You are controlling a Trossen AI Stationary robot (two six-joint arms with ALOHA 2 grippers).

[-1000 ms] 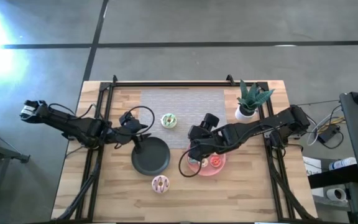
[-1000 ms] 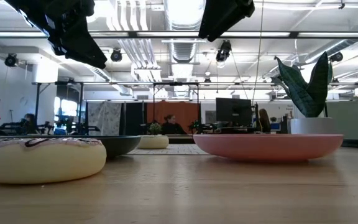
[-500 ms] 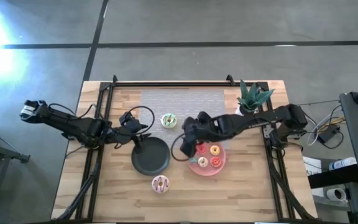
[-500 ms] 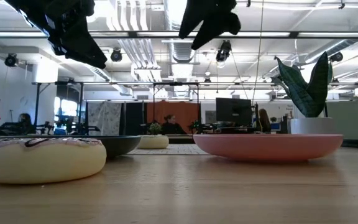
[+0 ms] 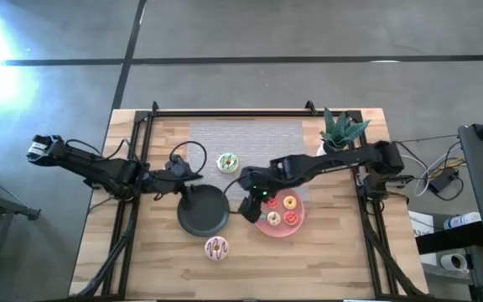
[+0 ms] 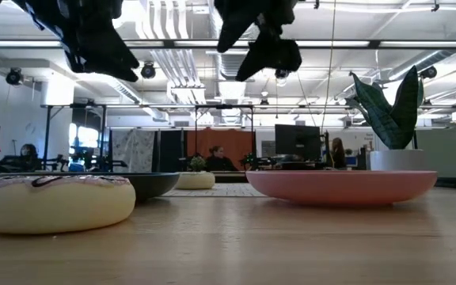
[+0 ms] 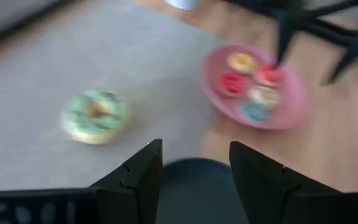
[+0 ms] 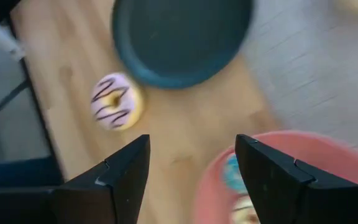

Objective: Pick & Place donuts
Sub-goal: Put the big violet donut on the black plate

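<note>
While right fingers [image 8: 191,180] gape empty, pink-iced donut [image 8: 117,101] lies well beyond.

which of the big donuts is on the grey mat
The green-iced donut, on the grey mat. The white dark-drizzled donut lies on bare wood.

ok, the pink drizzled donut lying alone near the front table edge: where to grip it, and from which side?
Judging from the pictures, from straight above. The pink drizzled donut lies flat on the table, hole up, clear of the black plate. Pinch across the ring's outer sides, or one wall through the hole. The right gripper, open, is nearest.
</note>
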